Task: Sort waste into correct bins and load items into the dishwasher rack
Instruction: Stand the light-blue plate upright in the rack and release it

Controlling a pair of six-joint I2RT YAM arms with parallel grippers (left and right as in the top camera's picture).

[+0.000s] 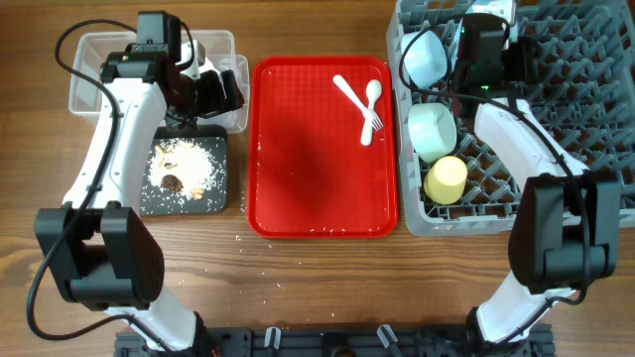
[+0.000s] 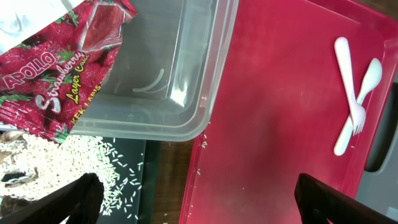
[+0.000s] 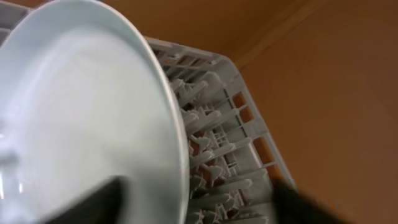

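Left hand (image 2: 199,186) is over the near corner of the clear tub (image 2: 186,93), fingers spread wide with nothing between them. The red-and-white wrapper (image 2: 62,74) with its white paper (image 2: 25,18) sits right at the tub's rim. Can't tell if it's fully inside, since it overlaps the wall on the black tray (image 1: 220,198) side. That tray has the beige food scraps (image 1: 184,164) piled on it, just beside the tub.

Right hand (image 3: 199,196) is up at the far end of the grey rack (image 1: 585,109). The light blue plate (image 3: 93,112) stands on edge among the pegs, its rim between the fingers. The fingers are apart, not clenched, and one is clearly off the plate.

Also in the rack, in a row down its left side: light blue bowl (image 1: 425,58), pale green bowl (image 1: 432,129), yellow cup (image 1: 445,178).

The fork (image 1: 349,92) and spoon (image 1: 374,92) lie crossed on the red tray (image 1: 317,169), between the bins and the rack on the wooden surface (image 1: 298,288).
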